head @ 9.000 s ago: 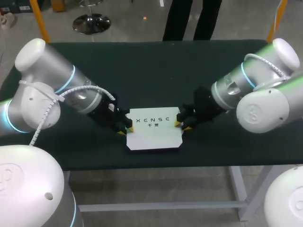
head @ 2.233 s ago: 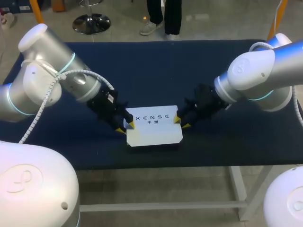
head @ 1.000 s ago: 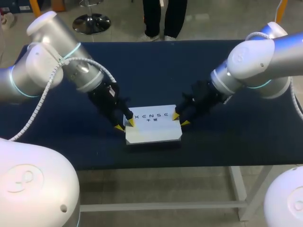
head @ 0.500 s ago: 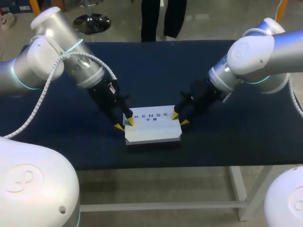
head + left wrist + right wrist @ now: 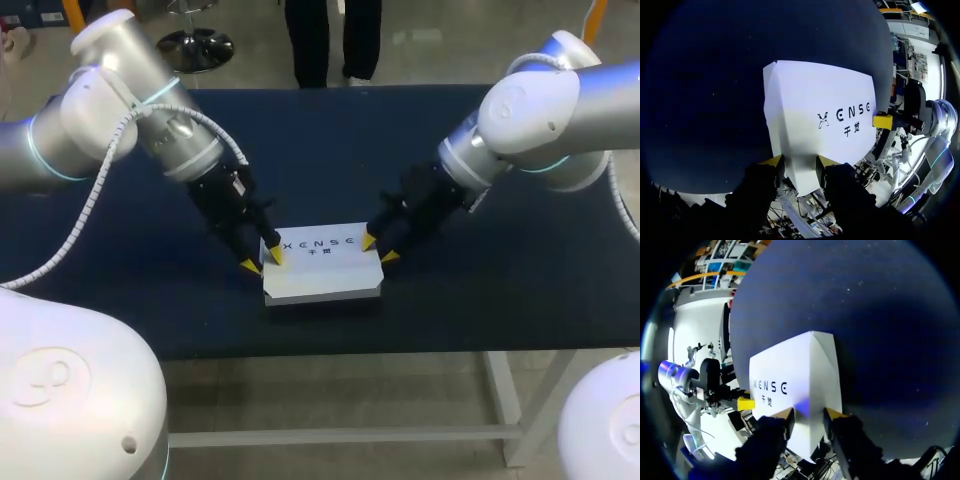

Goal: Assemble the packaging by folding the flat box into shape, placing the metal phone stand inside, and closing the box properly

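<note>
White box (image 5: 322, 272) sits lower centre of frame, held just above table (image 5: 480, 290). Left hand (image 5: 261, 261) and right hand (image 5: 379, 250) each pinch an opposite end, probably to square it up. Stand not seen.

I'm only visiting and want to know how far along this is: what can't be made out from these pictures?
Phone stand: in no view; the white top of the box would hide anything inside.
Box underside and lower flaps: hidden by its top, all views.
</note>
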Robot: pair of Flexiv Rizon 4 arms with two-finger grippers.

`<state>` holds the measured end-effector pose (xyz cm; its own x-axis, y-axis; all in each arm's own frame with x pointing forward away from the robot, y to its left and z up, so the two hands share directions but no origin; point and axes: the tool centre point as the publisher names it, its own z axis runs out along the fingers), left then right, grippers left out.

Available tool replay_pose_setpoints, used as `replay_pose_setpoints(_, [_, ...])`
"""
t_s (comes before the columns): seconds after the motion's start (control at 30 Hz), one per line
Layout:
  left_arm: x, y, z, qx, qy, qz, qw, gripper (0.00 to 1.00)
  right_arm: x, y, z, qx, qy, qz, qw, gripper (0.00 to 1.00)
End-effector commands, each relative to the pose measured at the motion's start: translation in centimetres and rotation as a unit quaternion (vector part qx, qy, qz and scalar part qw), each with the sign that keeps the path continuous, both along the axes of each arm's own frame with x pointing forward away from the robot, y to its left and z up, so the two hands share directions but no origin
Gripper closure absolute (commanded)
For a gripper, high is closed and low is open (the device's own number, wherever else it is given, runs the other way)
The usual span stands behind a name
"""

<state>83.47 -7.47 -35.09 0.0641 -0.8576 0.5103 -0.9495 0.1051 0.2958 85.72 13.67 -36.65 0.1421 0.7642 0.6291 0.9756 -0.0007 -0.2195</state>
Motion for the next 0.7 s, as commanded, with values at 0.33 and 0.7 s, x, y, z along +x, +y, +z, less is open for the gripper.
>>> replay_pose_setpoints(0.33, [0.05,-0.29,0.33,0.007,0.001,-0.001,1.0,0.56,0.0,0.03,0.32,-0.004,0.005,0.005,1.0,0.56])
replay_pose_setpoints(0.7, [-0.06,-0.29,0.93,0.008,0.009,-0.008,1.0,0.58,-0.02,-0.06,0.77,-0.001,0.008,0.012,1.0,0.56])
